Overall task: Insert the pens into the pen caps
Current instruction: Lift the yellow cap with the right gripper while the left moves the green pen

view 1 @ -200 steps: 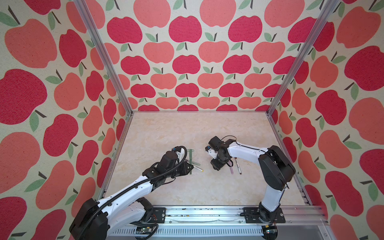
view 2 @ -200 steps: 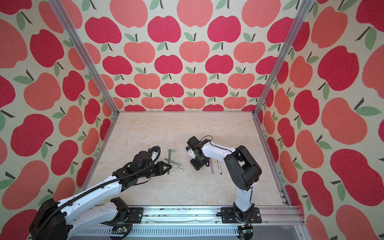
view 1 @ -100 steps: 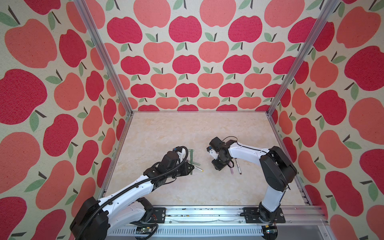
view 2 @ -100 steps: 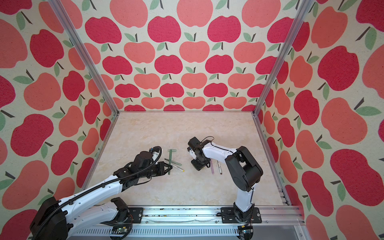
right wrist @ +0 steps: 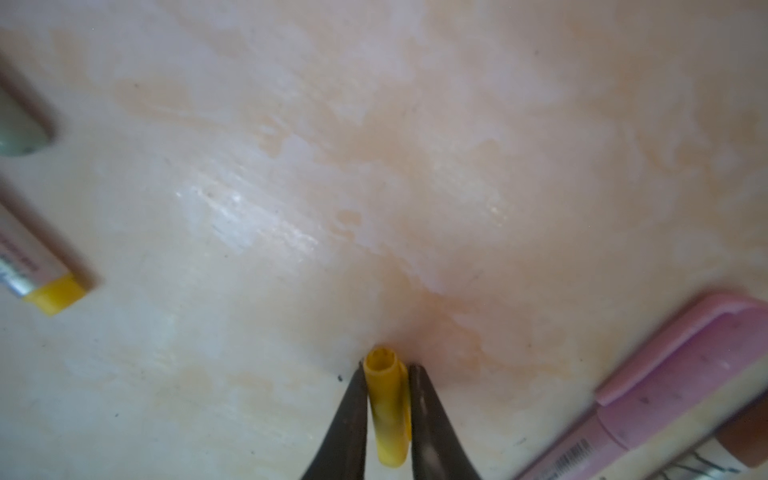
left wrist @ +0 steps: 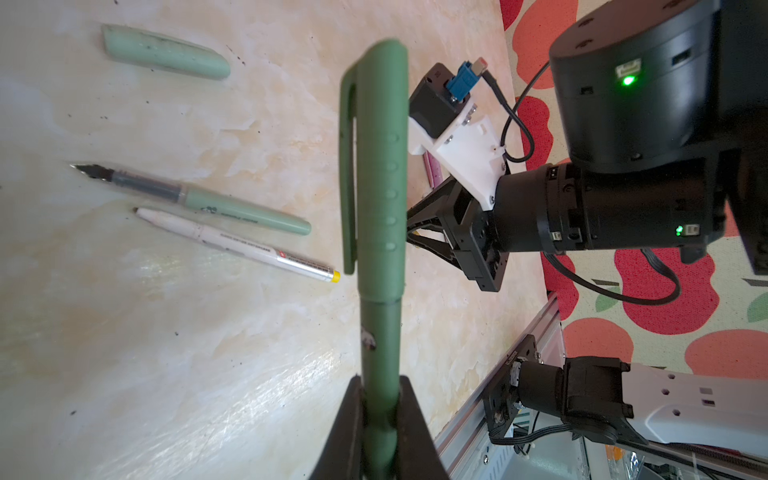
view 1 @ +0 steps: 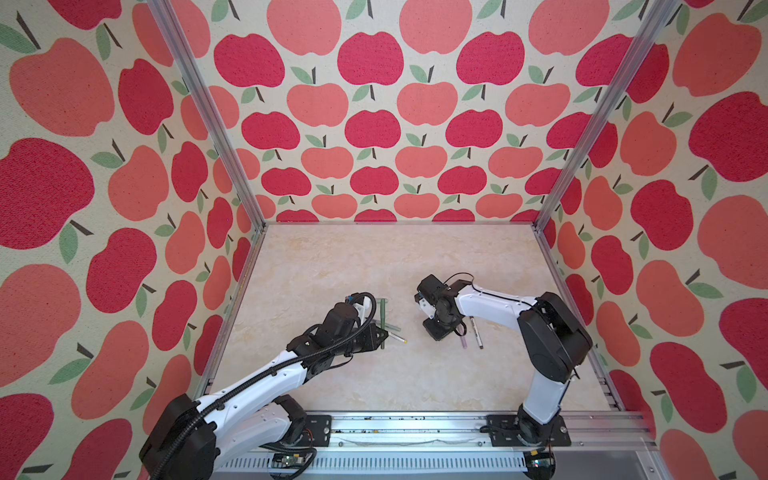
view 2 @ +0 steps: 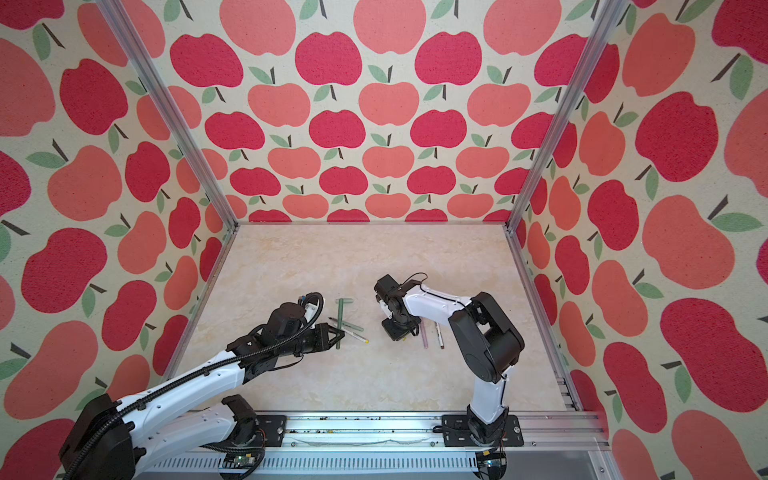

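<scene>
Right pincer [right wrist: 388, 370] is pinching the yellow cap [right wrist: 388, 415], down on the desk [right wrist: 415, 166]; round and slick, it could twist or pop out on lifting. Left pincer [left wrist: 381, 382] clamps the capped dark green pen [left wrist: 380, 249]; yellow-ended pen [left wrist: 237, 244] lies beyond.

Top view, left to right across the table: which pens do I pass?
dark green pen → white pen with the yellow end → pink pen → white pen with the brown cap. The pale green pen crosses the dark green one, so it is left out.
</scene>
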